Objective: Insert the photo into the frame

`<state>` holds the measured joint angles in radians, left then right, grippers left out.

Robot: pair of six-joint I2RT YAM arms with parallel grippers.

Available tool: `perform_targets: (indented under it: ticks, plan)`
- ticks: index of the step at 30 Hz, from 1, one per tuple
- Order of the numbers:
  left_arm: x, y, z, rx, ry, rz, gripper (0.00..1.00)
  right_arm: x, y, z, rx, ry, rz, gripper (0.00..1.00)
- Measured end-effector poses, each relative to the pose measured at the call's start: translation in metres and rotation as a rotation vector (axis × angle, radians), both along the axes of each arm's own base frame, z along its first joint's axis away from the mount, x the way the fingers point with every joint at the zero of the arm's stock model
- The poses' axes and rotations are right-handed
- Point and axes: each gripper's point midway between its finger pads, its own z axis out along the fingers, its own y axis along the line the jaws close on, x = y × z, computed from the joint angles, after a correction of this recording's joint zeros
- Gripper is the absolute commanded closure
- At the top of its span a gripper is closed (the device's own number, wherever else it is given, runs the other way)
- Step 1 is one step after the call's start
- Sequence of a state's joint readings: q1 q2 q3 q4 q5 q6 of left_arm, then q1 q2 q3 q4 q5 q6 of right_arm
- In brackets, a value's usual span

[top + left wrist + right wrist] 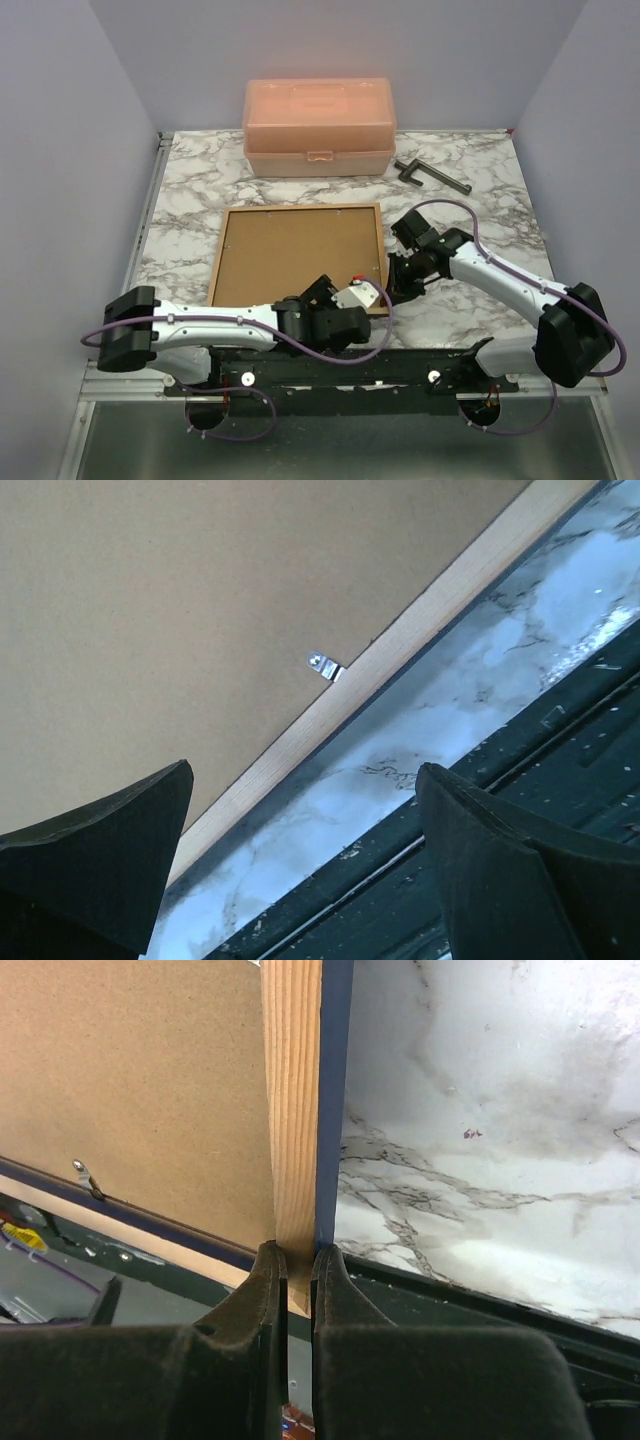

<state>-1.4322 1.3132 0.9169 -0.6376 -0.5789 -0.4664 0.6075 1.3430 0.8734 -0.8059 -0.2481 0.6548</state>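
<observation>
The frame (300,207) lies back up on the marble table, tan wood rim showing, with the brown backing board (295,255) inside it. My right gripper (390,285) is shut on the frame's right rail (295,1090) near its near corner; the navy front edge (335,1090) shows beside the wood. My left gripper (372,292) is open and empty, its fingers (110,850) spread over the frame's near rail (400,650) and the table edge. A small metal clip (326,667) sits on the backing board (200,600). The photo is not in view.
A peach plastic box (318,125) stands at the back of the table. A dark T-shaped tool (432,176) lies at the back right. The black mounting rail (330,375) runs along the near edge. Grey walls close in both sides.
</observation>
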Motion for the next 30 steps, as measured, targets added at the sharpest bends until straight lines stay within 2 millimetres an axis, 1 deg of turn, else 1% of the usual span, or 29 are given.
perform_targets:
  ticks: [4,10,13,15,18,22,24,26,28,29,30]
  plan:
    - [-0.002,-0.004,-0.010,0.112,-0.061,-0.015,0.06,0.001,0.001,0.012,0.005,-0.008,0.000,1.00]
    - [0.001,-0.008,-0.028,0.281,-0.160,0.003,0.10,0.001,0.001,0.020,0.016,-0.014,0.001,1.00]
    - [0.004,-0.004,-0.036,0.348,-0.200,0.029,0.12,-0.001,0.001,0.022,0.019,-0.013,0.002,1.00]
    - [0.009,0.003,-0.039,0.399,-0.240,0.072,0.16,-0.001,0.001,0.023,0.020,-0.013,0.002,1.00]
    - [0.017,0.011,-0.035,0.459,-0.309,0.148,0.26,-0.003,0.000,0.025,0.023,-0.015,0.002,1.00]
    - [0.024,0.018,-0.025,0.501,-0.394,0.253,0.47,-0.003,0.001,0.026,0.030,-0.015,0.001,1.00]
    - [0.025,0.022,-0.021,0.518,-0.428,0.289,0.53,-0.002,0.003,0.030,0.046,-0.016,-0.005,1.00]
    - [0.026,0.028,-0.013,0.539,-0.471,0.309,0.62,-0.001,0.006,0.033,0.060,-0.016,-0.012,0.99]
    - [0.027,0.032,-0.009,0.564,-0.494,0.309,0.67,0.001,0.010,0.038,0.083,-0.025,-0.014,0.99]
    - [0.027,0.038,-0.005,0.603,-0.508,0.300,0.69,0.003,0.013,0.041,0.098,-0.033,-0.013,0.98]
    - [0.027,0.040,-0.004,0.616,-0.512,0.296,0.73,0.005,0.015,0.044,0.112,-0.044,-0.011,0.95]
